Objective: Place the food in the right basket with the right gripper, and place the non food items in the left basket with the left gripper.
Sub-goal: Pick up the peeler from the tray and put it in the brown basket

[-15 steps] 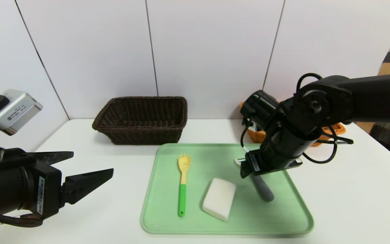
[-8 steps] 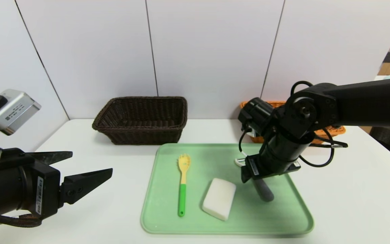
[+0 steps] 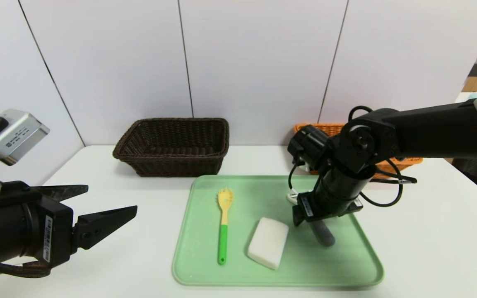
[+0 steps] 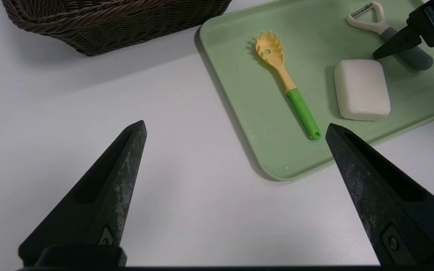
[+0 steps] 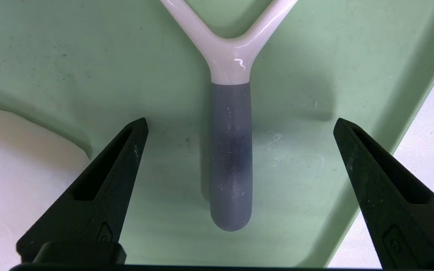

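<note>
Nothing appears sorted yet: a pasta spoon, a white block and a peeler all lie on the green tray. The right gripper hovers low with fingers apart around the peeler's grey handle. The left gripper, also spread, waits at the tray's nine o'clock. The dark basket at eleven o'clock looks empty; the orange basket, at one o'clock, is mostly hidden.

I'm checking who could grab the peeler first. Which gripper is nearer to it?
Right. The right gripper hovers open directly over the peeler, its handle between the fingers. The left gripper sits open off the green tray, over bare table far to the left.
</note>
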Robot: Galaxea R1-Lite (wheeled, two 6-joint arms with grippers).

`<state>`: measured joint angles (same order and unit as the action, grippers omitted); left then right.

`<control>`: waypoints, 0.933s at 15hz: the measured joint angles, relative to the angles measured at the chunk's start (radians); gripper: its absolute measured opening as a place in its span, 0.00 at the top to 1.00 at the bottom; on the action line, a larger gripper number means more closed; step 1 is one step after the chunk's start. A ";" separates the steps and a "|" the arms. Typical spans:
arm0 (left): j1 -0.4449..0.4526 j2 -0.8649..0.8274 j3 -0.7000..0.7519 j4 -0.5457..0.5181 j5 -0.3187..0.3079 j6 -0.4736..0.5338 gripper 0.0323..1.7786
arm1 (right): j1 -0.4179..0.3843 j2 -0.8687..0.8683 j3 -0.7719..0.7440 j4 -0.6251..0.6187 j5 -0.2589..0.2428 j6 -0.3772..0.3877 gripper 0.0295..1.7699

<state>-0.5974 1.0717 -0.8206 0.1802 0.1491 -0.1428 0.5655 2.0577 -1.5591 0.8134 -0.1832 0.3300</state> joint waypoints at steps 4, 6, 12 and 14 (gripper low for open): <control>0.001 0.001 0.001 0.000 0.000 -0.001 0.05 | 0.001 0.008 0.000 -0.001 0.000 0.000 0.04; 0.001 0.001 0.003 0.000 0.000 -0.001 0.05 | 0.003 0.011 0.000 -0.008 -0.001 0.000 0.22; 0.001 -0.003 0.012 -0.002 0.000 -0.001 0.05 | 0.000 0.020 -0.001 -0.031 -0.014 -0.003 0.73; 0.001 -0.005 0.013 -0.002 0.000 -0.001 0.05 | 0.000 0.020 -0.001 -0.030 -0.016 -0.004 0.87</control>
<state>-0.5968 1.0670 -0.8072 0.1785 0.1491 -0.1436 0.5651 2.0781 -1.5600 0.7830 -0.1989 0.3260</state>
